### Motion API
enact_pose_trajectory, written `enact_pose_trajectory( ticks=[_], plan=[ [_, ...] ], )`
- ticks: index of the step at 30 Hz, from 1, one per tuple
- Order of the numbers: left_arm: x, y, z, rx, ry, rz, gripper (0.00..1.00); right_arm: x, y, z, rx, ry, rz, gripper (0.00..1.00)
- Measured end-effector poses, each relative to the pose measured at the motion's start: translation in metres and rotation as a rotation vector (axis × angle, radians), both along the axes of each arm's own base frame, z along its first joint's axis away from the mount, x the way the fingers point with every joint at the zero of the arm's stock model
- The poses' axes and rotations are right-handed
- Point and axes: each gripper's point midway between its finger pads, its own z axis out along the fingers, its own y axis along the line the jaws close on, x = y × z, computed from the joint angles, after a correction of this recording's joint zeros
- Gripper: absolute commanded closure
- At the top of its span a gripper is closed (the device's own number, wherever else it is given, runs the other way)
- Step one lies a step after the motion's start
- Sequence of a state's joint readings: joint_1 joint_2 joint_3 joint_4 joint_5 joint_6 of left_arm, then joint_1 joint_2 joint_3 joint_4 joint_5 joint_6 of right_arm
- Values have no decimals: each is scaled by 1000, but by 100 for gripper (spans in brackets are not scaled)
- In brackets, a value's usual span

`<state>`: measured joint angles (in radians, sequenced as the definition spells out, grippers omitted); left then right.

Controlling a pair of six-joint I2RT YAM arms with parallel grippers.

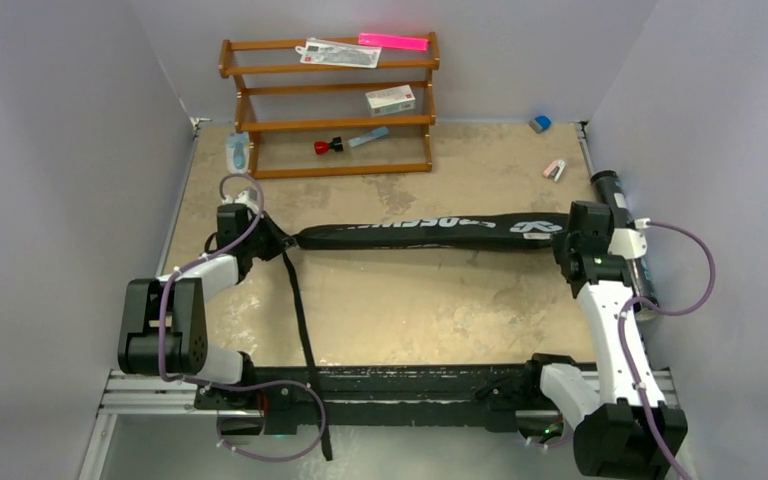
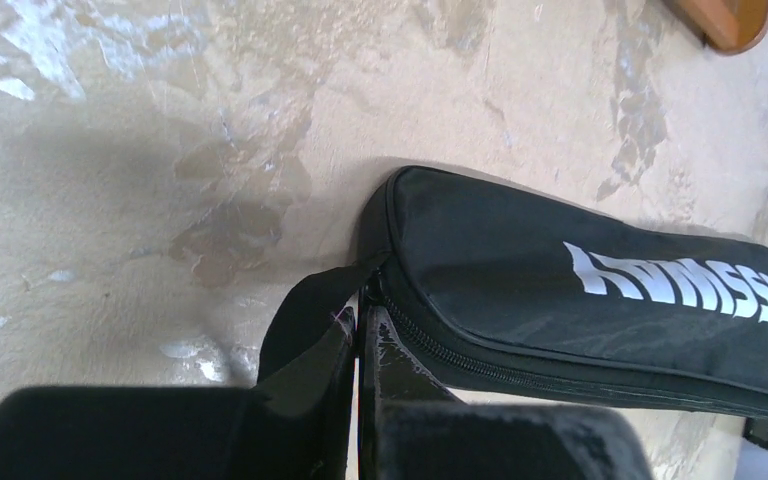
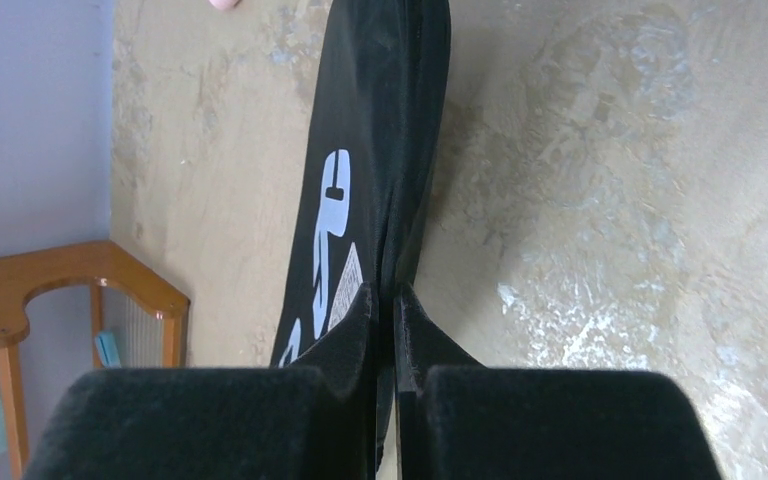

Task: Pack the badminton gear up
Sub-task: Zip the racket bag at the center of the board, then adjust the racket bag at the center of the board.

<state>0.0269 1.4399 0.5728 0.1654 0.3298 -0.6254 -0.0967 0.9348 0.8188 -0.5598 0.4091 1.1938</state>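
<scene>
Mottled beige counter (image 1: 390, 320), long black fabric bag (image 1: 430, 230) stretched across; left tool (image 2: 358, 325) and right tool (image 3: 387, 300) clamp its ends. Closing it seems in hand, and the next move is to let go of the bag.

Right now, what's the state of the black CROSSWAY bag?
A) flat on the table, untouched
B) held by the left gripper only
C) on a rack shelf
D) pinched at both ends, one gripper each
D: the black bag stretches between the arms. The left gripper is shut at its strap end and the right gripper is shut on the fabric at the logo end.
</scene>
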Motion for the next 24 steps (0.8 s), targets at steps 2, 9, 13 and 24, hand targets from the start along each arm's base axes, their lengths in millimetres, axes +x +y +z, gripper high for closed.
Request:
enact_pose_trajectory(
  ticks=[2,9,13,24],
  plan=[
    [3,2,3,-2,-14,15,100,6,2,-6,5,-9,20,100],
    [19,22,26,43,-95,133,38,44,25,-32,47,-55,193,38],
    [38,33,52,63,-140,195,28,71,52,-41,51,-35,358,3],
    [8,40,153,62,-375,252,28,52,53,47,-120,-297,431,12]
  ],
)
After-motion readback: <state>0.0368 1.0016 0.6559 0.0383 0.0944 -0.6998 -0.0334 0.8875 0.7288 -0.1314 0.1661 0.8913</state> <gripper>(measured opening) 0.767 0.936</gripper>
